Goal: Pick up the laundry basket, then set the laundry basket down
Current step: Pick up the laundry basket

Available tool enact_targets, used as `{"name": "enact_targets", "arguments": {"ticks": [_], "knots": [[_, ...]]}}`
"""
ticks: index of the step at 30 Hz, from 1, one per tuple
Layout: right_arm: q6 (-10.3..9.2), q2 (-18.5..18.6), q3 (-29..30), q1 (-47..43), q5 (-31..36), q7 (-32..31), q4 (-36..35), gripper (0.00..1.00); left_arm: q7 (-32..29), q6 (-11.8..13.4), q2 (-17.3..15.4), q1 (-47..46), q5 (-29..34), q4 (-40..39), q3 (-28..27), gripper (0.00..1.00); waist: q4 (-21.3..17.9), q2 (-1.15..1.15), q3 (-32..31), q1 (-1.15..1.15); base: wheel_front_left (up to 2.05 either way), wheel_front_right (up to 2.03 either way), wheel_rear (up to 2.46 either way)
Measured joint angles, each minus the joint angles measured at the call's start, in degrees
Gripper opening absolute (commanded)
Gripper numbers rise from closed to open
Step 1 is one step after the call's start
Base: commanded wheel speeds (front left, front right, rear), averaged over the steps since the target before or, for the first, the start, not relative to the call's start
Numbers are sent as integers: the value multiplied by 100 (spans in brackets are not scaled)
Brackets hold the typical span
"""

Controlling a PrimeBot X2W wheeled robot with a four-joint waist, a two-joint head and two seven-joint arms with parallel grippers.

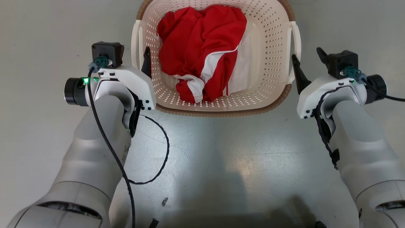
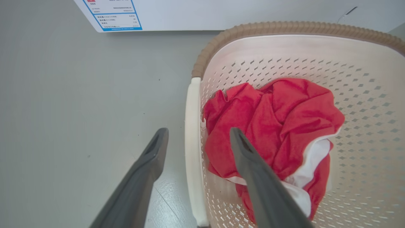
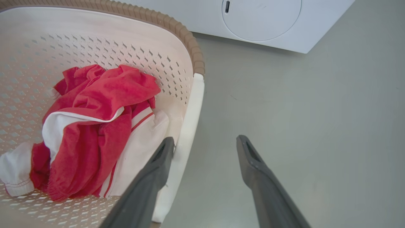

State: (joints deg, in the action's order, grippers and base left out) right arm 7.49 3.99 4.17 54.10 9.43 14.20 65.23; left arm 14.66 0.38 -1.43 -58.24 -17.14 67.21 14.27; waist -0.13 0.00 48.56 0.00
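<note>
The cream perforated laundry basket (image 1: 269, 63) with a brown woven-look rim sits on the grey floor at the top centre, and red and white clothes (image 1: 202, 47) lie inside it. My left gripper (image 1: 136, 57) is open at the basket's left side. In the left wrist view its fingers (image 2: 198, 133) straddle the white left handle (image 2: 191, 164), one over the floor and one over the clothes. My right gripper (image 1: 306, 54) is open at the right side. Its inner finger (image 3: 163, 158) lies against the right handle (image 3: 190, 120) and its outer finger (image 3: 250, 158) is over the floor.
A white washing machine (image 3: 262, 19) stands just beyond the basket; its labelled panel (image 2: 114, 15) shows in the left wrist view. A black cable (image 1: 164, 152) loops from my left arm over the floor. Grey floor (image 1: 221, 158) stretches between my arms and to both sides.
</note>
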Motion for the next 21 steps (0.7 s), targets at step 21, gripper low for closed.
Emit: {"name": "enact_targets", "arguments": {"ticks": [21], "knots": [[0,4,-525,272,-479,0,-123,100,0,70,1,-419,-152,356,536,100,48,0,411,0,0,0,0]]}}
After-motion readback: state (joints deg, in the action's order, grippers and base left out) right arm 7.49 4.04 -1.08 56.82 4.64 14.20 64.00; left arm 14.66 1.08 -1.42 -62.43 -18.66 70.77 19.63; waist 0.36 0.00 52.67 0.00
